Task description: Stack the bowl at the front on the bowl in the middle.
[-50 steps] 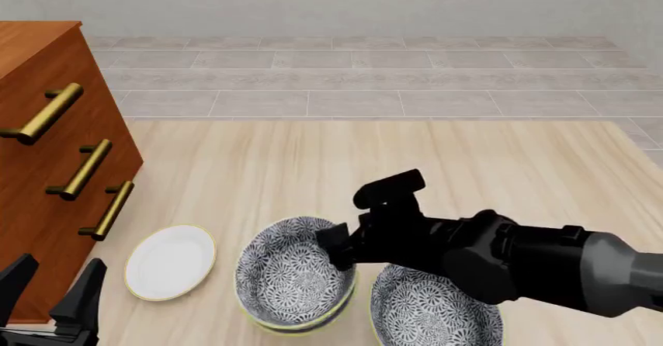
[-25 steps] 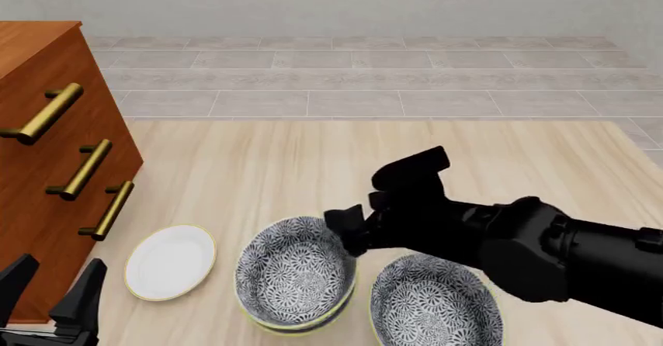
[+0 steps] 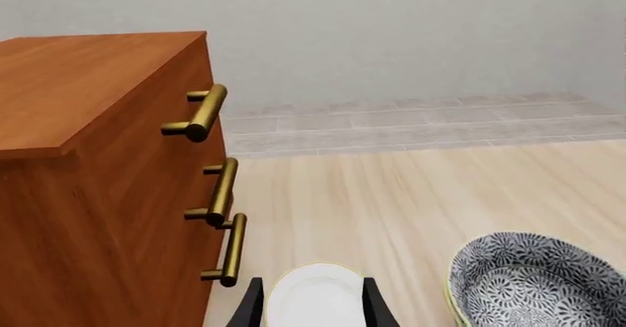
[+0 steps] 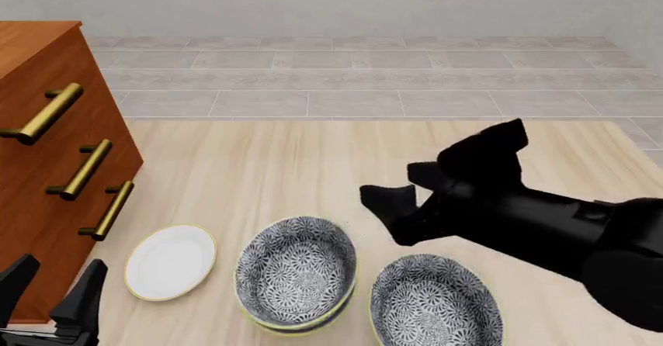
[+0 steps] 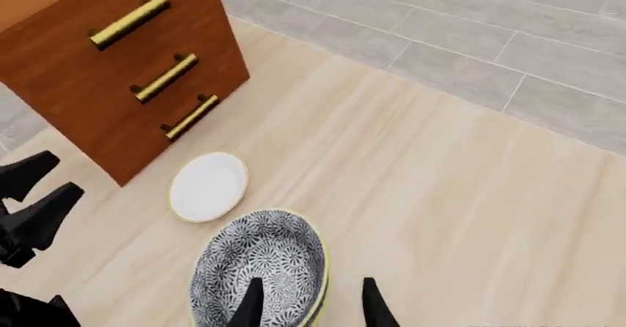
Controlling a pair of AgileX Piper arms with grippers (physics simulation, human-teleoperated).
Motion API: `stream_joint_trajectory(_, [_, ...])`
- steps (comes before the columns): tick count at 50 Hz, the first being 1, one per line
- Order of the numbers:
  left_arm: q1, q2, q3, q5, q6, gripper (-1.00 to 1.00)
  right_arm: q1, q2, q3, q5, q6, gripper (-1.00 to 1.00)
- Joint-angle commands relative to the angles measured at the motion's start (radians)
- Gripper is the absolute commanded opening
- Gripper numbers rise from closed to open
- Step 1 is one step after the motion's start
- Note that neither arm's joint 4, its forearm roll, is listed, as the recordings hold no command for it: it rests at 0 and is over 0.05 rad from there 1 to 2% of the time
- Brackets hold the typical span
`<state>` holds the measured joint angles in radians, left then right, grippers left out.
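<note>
Nearest the table's front edge, on the right, a floral bowl [image 4: 435, 306] with a pale yellow rim stands alone. The bowl in the middle [image 4: 295, 275] is the same kind, and an identical bowl is nested in it, so two rims show [image 5: 259, 268] [image 3: 533, 283]. My right gripper [image 4: 399, 214] [image 5: 311, 309] hangs open and empty above and to the right of that nested pair, touching neither bowl. At the front left corner my left gripper [image 4: 52, 299] [image 3: 311, 312] is open and empty, low beside the dresser.
A small plain white plate [image 4: 171, 261] [image 3: 315, 298] [image 5: 208, 186] lies left of the nested bowls. A wooden dresser [image 4: 46, 129] [image 3: 98, 158] with brass handles stands along the left side. Beyond the table lies a tiled floor [image 4: 362, 74].
My right gripper has risen from the rim of the nested bowls and drawn back to the right, open. The bowls, plate and left arm have not moved.
</note>
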<state>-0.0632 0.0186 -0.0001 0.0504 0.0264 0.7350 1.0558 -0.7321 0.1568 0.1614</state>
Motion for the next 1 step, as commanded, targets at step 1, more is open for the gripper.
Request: stream_joint_trajectory(1, [-0.001,0.002,0.000,-0.001,0.002,1.00,-0.029,-0.159,0.031,0.049,-0.035,1.00])
